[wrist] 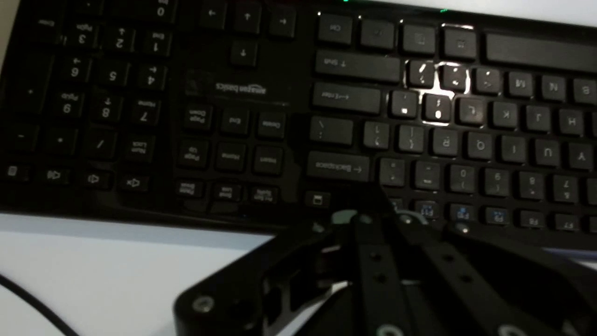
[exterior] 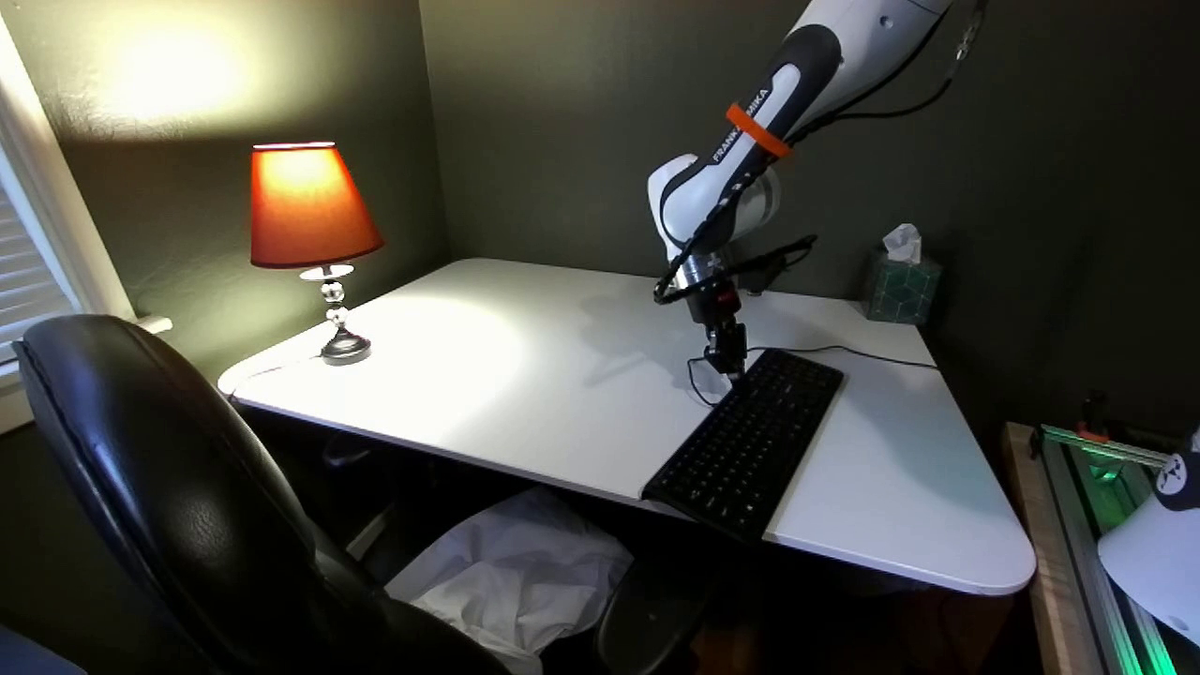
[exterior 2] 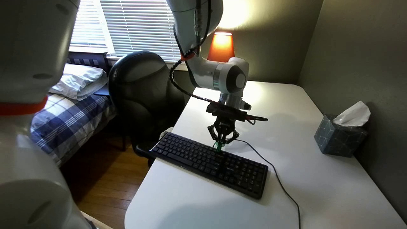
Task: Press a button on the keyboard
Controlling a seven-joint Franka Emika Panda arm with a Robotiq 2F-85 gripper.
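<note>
Currently | my end effector point(exterior 2: 219, 148) pinched narrow, empty | keyboard point(exterior 2: 211, 162) underneath, contact unclear | long axis crosses tabletop point(exterior 2: 286, 143) edge by chair point(exterior 2: 143, 92)

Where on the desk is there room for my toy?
The biggest bare patch of desk lies between the lamp and the keyboard. A smaller one lies between the space bar and the desk's rounded corner. It's crowded at the keyboard's back edge, where the jaws point down and the cable loops.
</note>
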